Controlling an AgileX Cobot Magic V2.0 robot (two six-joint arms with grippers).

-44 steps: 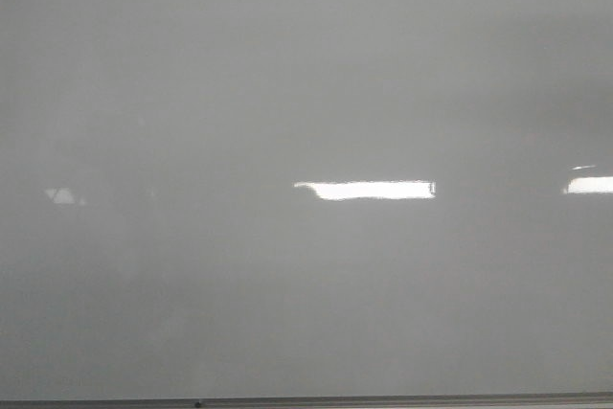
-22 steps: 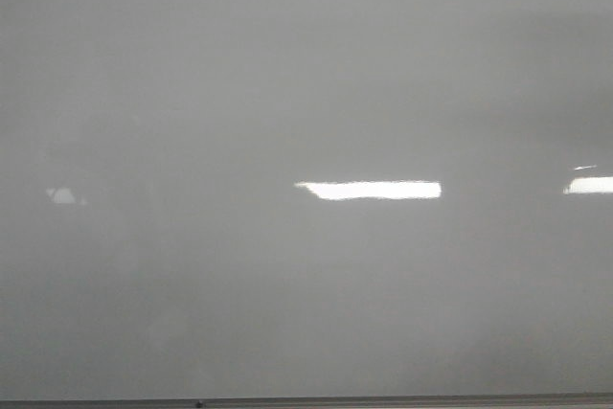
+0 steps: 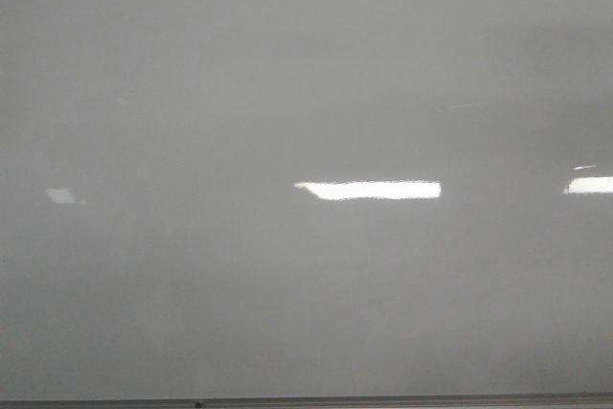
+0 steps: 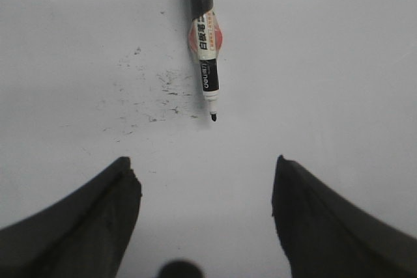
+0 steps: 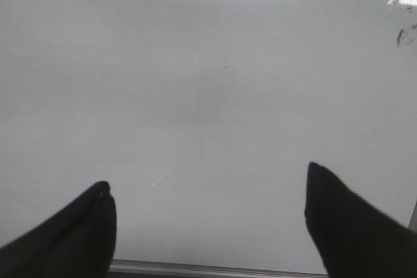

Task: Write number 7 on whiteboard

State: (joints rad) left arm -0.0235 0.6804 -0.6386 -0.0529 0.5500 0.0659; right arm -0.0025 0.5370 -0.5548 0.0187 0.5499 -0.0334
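Note:
The whiteboard [image 3: 306, 93] is a glossy pale grey board that fills the front view, with a thin grey edge strip [image 3: 306, 401] along its near side. No number 7 shows on it. In the left wrist view a black and white marker [image 4: 204, 34], uncapped, lies on the board [image 4: 339, 83] with its tip pointing toward my left gripper [image 4: 202, 177], which is open and empty a short way from the tip. My right gripper [image 5: 208, 190] is open and empty over bare board [image 5: 208, 83] near the edge strip [image 5: 215, 269]. Neither gripper shows in the front view.
Faint black smudges and specks [image 4: 163, 86] mark the board beside the marker tip. More dark smudges [image 5: 405, 34] sit at the side of the right wrist view. Bright rectangular light reflections [image 3: 369, 190] lie on the board.
The faint dark shadow on the left part of the board in the front view has faded away. The light reflection near the middle reads as long as one second ago.

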